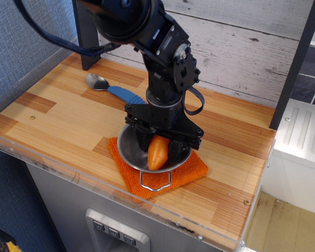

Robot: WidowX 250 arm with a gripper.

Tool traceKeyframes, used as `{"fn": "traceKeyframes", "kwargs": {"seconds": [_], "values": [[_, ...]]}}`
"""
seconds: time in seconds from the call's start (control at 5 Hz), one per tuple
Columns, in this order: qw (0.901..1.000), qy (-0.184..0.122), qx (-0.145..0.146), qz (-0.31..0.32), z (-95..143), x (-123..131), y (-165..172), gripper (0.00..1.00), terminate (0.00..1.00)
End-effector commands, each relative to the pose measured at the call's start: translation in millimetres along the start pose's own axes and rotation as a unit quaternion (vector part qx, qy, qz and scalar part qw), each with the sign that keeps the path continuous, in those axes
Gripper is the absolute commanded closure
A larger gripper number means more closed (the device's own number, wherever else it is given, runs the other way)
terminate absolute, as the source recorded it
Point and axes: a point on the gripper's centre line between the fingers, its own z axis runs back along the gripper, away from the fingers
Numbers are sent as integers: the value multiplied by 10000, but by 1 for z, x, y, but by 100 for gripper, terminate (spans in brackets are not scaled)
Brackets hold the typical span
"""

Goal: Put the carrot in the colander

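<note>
At the counter's (52,126) near edge, an orange cloth (191,170) lies flat under a steel colander (127,149), whose wire handle (155,181) loops toward the viewer. Inside the colander, a carrot (157,153) points tip-down, its tip low in the bowl. A black end effector (158,148) reaches down into the colander, its two fingers clamped on the carrot's sides. Farther back and to the left, a spoon (107,86) with a blue handle lies on the counter. A pale plank wall (241,47) stands behind.
</note>
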Motion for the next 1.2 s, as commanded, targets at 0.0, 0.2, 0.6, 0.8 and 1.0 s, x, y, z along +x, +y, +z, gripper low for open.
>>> {"fn": "traceKeyframes", "kwargs": {"seconds": [0.0, 0.2, 0.6, 0.8, 1.0], "values": [[9997, -228, 78, 46, 19, 11, -1, 0, 0], [9995, -318, 27, 53, 25, 14, -3, 0, 0], [9962, -797, -358, -20, 66, 39, -3, 0, 0], [9933, -1130, -231, -29, 97, 53, -2, 0, 0], [9897, -1432, -9, -92, 123, 62, -3, 0, 0]]}}
